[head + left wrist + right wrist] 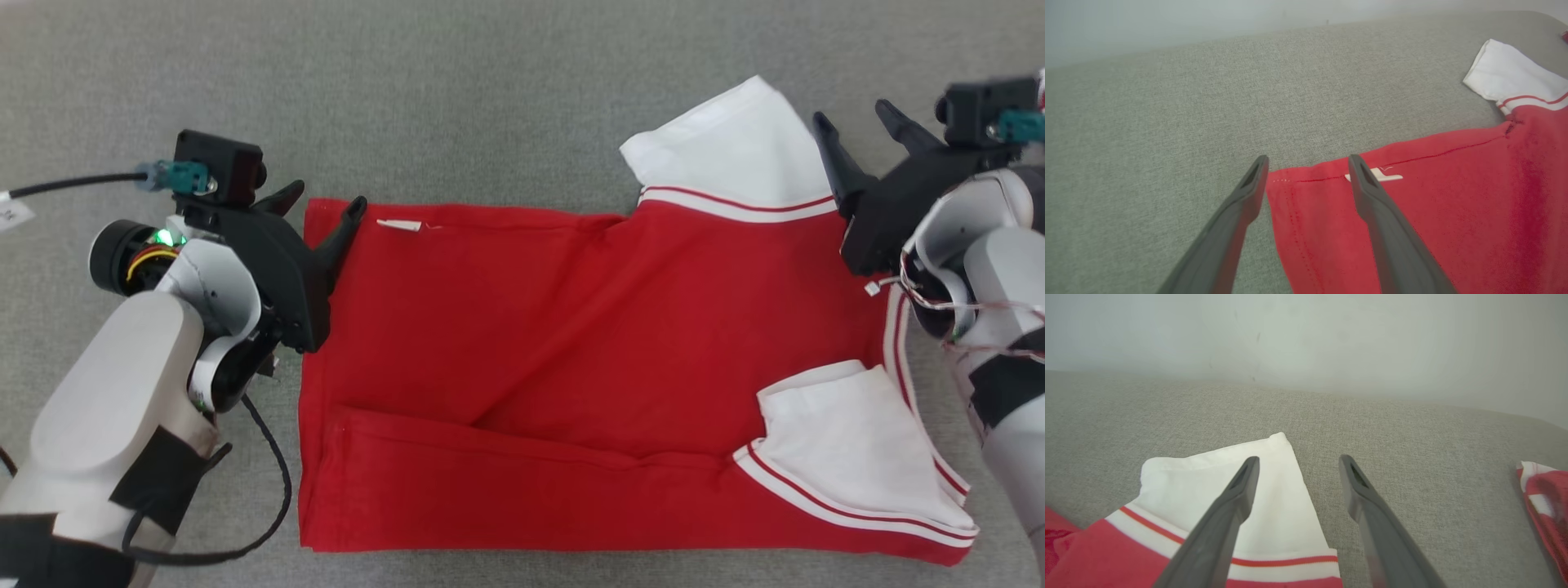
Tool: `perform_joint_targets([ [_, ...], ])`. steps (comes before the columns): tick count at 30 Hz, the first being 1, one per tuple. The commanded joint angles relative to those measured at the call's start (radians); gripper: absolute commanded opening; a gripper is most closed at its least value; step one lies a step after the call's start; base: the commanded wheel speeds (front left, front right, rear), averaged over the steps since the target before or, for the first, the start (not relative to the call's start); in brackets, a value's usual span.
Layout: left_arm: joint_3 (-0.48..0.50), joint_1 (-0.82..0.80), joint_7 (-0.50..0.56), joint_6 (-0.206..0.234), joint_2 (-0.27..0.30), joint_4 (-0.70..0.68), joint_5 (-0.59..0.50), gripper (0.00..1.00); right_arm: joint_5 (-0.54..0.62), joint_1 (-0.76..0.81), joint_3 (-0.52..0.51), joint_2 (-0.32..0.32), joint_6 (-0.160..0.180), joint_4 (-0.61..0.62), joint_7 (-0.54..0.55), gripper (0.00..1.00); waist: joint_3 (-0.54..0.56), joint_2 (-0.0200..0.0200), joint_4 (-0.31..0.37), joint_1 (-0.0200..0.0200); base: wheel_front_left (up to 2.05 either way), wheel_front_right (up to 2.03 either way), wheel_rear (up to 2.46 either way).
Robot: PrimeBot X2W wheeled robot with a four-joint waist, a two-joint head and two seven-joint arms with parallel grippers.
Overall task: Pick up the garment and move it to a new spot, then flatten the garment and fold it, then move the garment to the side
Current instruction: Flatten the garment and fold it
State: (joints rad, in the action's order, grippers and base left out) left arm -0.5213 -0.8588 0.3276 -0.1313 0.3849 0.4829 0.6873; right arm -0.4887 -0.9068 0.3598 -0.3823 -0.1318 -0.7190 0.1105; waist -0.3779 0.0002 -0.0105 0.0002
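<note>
- Object: the garment [531,367] is a red shirt with white sleeves. It lies spread on the grey fabric surface [490,98], hem toward my left and sleeves toward my right.
- Condition: it is mostly flat. A long fold runs along the near edge, and shallow creases cross the middle.
- Handling, by my judgement: it is light, soft knit cloth with no stiffness. It will droop and drag from whatever point I lift, and a thin pinch could slip off a single layer. It is not fragile.
- Grasp points, by my judgement: the far hem corner [314,212] and the outer edge of the far sleeve [735,147]. Both edges are doubled by stitching and would give the fingers something to bite.
- Left gripper [325,202]: the jaws stand wide apart and hold nothing. It sits at the far hem corner. In the left wrist view one finger is over bare surface just outside the corner, and the other is over red cloth beside the small white tag [1376,177].
- Right gripper [853,114]: the jaws are also spread and empty. In the right wrist view one finger is over the far sleeve, and the other is over bare surface just past the sleeve's side edge.
- Contact: I cannot tell whether either set of fingertips touches the cloth.
- The near sleeve [849,441] lies folded in over the red body, well apart from both grippers.
</note>
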Motion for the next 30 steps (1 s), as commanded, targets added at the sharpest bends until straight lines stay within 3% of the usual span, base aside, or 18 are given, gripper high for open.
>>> perform_joint_targets([
  [1,-0.013,-0.025,0.013,0.002,0.001,0.015,0.017,1.0,-0.007,-0.031,0.02,-0.006,0.003,-0.028,0.007,1.0,-0.035,-0.0002,-0.019,-0.0002,0.0,0.0,0.0],
  [16,-0.124,-0.151,0.082,0.002,-0.033,0.116,0.08,1.0,-0.077,-0.254,0.2,-0.009,0.003,-0.266,0.056,1.0,-0.101,-0.0002,-0.072,-0.0002,0.0,0.0,0.0],
  [24,-0.186,-0.195,0.111,0.002,-0.051,0.173,0.133,1.0,-0.108,-0.346,0.29,-0.008,0.003,-0.374,0.15,1.0,-0.131,-0.0002,-0.101,-0.0002,0.0,0.0,0.0],
  [25,-0.191,-0.195,0.113,0.002,-0.055,0.178,0.141,0.88,-0.109,-0.352,0.302,-0.008,0.003,-0.386,0.164,0.96,-0.132,-0.0002,-0.103,-0.0002,0.0,0.0,0.0],
  [26,-0.195,-0.196,0.117,0.002,-0.058,0.182,0.149,0.42,-0.11,-0.36,0.311,-0.009,0.003,-0.395,0.174,0.28,-0.133,-0.0002,-0.105,-0.0002,0.0,0.0,0.0],
  [27,-0.197,-0.199,0.117,0.002,-0.062,0.184,0.157,0.25,-0.112,-0.367,0.319,-0.008,0.003,-0.402,0.179,0.04,-0.134,-0.0002,-0.106,-0.0002,0.0,0.0,0.0],
  [28,-0.198,-0.202,0.107,0.002,-0.065,0.184,0.161,0.0,-0.114,-0.374,0.323,-0.007,0.003,-0.409,0.183,0.0,-0.135,-0.0002,-0.106,-0.0002,0.0,0.0,0.0],
  [30,-0.204,-0.207,0.096,0.002,-0.066,0.188,0.168,0.0,-0.119,-0.393,0.326,-0.004,0.003,-0.418,0.165,0.0,-0.133,-0.0002,-0.105,-0.0002,0.0,0.0,0.0],
])
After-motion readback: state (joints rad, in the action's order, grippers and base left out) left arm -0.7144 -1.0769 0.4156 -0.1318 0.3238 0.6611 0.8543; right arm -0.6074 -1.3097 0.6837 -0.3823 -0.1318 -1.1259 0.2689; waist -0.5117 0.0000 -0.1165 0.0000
